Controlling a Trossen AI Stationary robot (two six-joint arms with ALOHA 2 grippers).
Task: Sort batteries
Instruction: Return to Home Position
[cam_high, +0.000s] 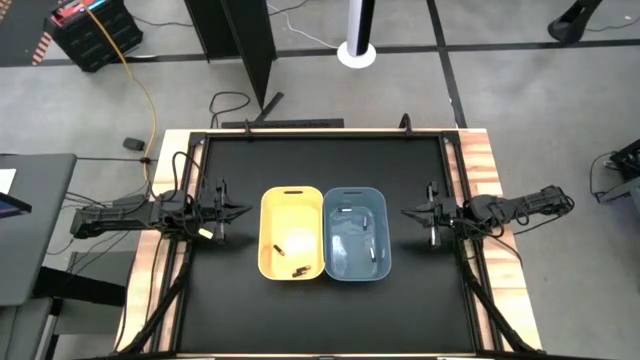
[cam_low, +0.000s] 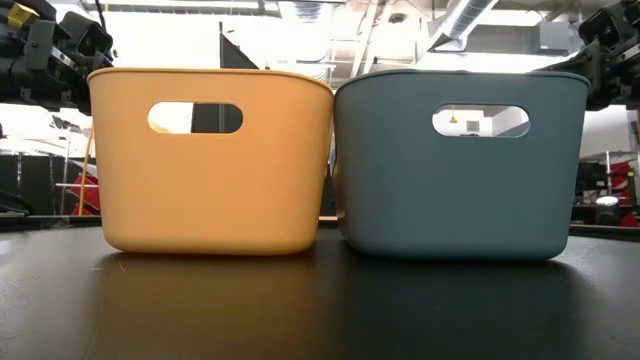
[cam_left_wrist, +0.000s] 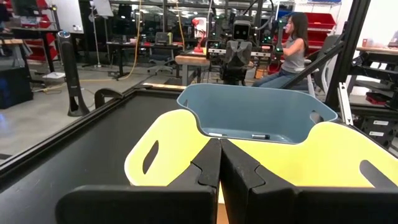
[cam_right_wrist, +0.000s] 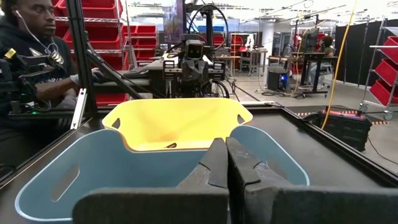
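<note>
Both jaws are pressed shut and empty, raised over opposite sides of the tabletop (cam_high: 330, 170). Just ahead of the left jaws sits the yellow bin (cam_high: 266, 230), with dark batteries (cam_high: 298, 270) inside. Ahead of the right jaws, the blue bin (cam_high: 386, 235) holds silver batteries (cam_high: 346, 211).

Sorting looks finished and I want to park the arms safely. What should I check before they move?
1. Left gripper shut, holding nothing: ok.
2. Right gripper shut, holding nothing: ok.
3. Both grippers outside the yellow bin and blue bin: ok.
4. Dark batteries lie in the yellow bin: ok.
5. Silver batteries lie in the blue bin: ok.
6. Bins upright, side by side: ok.
</note>
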